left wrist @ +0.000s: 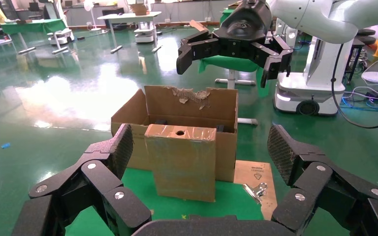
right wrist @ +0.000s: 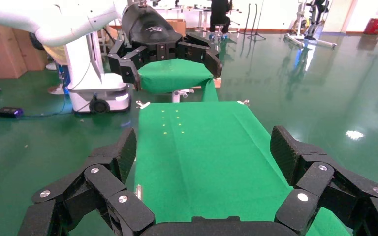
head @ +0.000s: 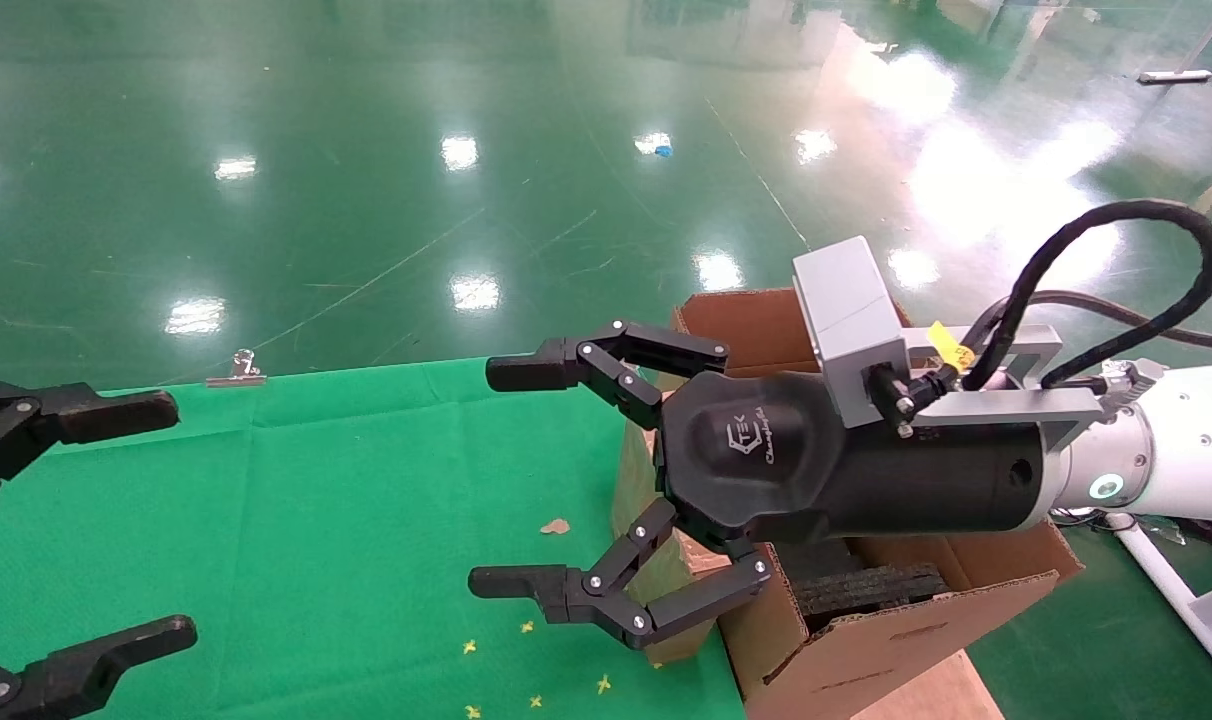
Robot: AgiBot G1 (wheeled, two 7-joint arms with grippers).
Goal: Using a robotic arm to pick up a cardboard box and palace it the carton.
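The carton (head: 896, 640) is sitting off the right edge of the green cloth (head: 346, 520), holding what look like black foam inserts (head: 866, 588). The cardboard box (left wrist: 181, 161) is standing upright just to the left of it. A metal clip (head: 236, 372) is lying nearby. The right gripper (head: 511, 475) is hanging above the cloth, fingers spread wide, empty. The left gripper (head: 116, 520) is hovering open too.

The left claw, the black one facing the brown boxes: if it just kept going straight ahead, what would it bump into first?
Most likely the open right claw, facing it at about the same height.
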